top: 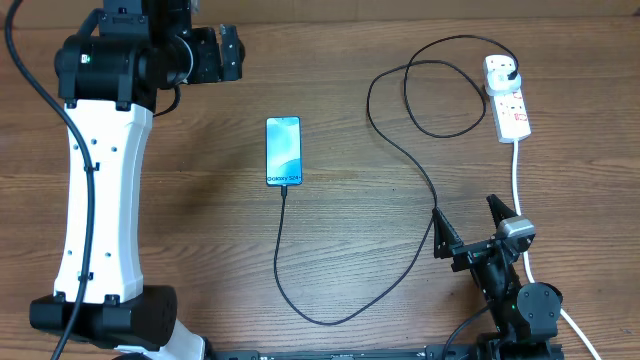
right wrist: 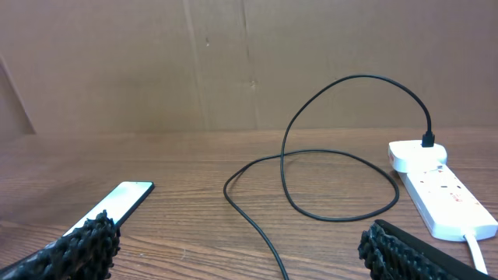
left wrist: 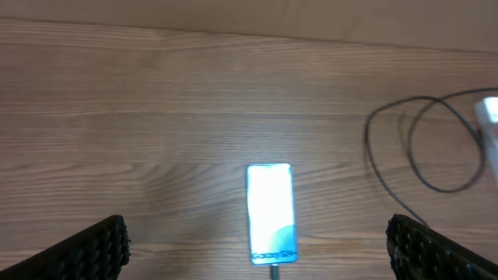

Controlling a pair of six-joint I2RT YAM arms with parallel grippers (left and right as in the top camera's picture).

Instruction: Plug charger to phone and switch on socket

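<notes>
soft even light from above, table [top: 350, 60] evenly bright, shadows faint. left wrist view blurry all over; phone [left wrist: 270, 210] screen just ahead of the left gripper [left wrist: 255, 229] blows out white, socket [left wrist: 489, 115] far right of it smeared. right wrist view sharper; right gripper [right wrist: 240, 232] fingers [right wrist: 78, 249] dark, near-black, charger [right wrist: 284, 159] ahead of them crisp.

You are looking at a wooden table [top: 340, 60] in a mid-brown finish, its grain running left to right in the overhead view. At its far edge, in the right wrist view, a plain brown cardboard panel [right wrist: 233, 62] stands upright, with 2 vertical creases near its middle.
</notes>
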